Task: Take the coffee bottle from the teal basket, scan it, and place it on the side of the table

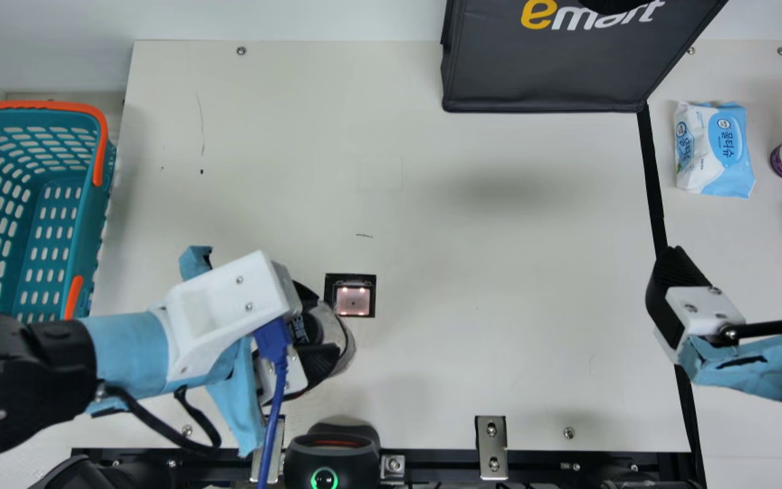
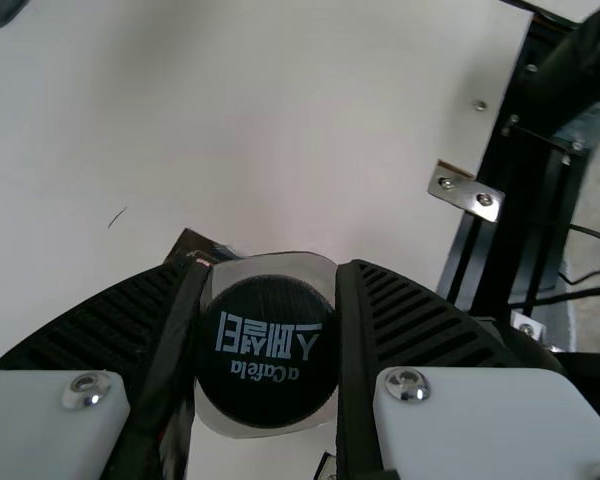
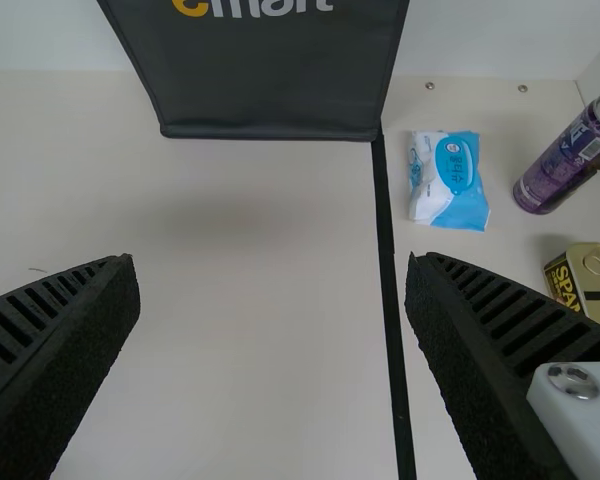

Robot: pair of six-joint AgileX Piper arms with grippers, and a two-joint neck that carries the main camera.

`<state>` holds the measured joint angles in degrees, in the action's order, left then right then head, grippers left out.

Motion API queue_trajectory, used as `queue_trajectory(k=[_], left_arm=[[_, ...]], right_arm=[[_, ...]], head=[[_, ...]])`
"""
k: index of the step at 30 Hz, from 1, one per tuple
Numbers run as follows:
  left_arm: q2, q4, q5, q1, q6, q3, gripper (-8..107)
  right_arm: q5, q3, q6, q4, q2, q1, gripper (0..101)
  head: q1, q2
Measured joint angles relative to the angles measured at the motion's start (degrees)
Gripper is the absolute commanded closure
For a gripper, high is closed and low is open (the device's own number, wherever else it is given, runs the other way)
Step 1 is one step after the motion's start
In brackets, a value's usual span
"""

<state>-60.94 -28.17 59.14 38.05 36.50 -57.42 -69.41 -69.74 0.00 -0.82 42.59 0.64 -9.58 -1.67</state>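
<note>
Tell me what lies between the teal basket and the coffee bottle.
In the main view: a stretch of bare table beside the teal basket, then the left gripper, its jaws around the coffee bottle.

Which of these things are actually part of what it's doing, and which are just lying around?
Part of the job:
Coffee bottle, held in the left gripper
Teal basket, which the task takes it from
Square lit window in the table, probably the scanner

Just lying about:
Black shopping bag
Blue-and-white wipes pack
Purple can
Squarish yellow tin
</note>
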Motion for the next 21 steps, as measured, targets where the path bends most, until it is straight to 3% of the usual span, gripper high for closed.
queue_trajectory(k=[8, 21], left_arm=[[1.1, -7.8, 3.8, -5.0, 13.6, 1.0, 107], [0.7, -10.8, 3.1, -7.3, 29.1, 0.8, 107]], right_arm=[[0.0, 0.0, 0.0, 0.0, 0.0, 0.0, 6], [0.0, 0.0, 0.0, 0.0, 0.0, 0.0, 6]], head=[[0.0, 0.0], [0.0, 0.0]])
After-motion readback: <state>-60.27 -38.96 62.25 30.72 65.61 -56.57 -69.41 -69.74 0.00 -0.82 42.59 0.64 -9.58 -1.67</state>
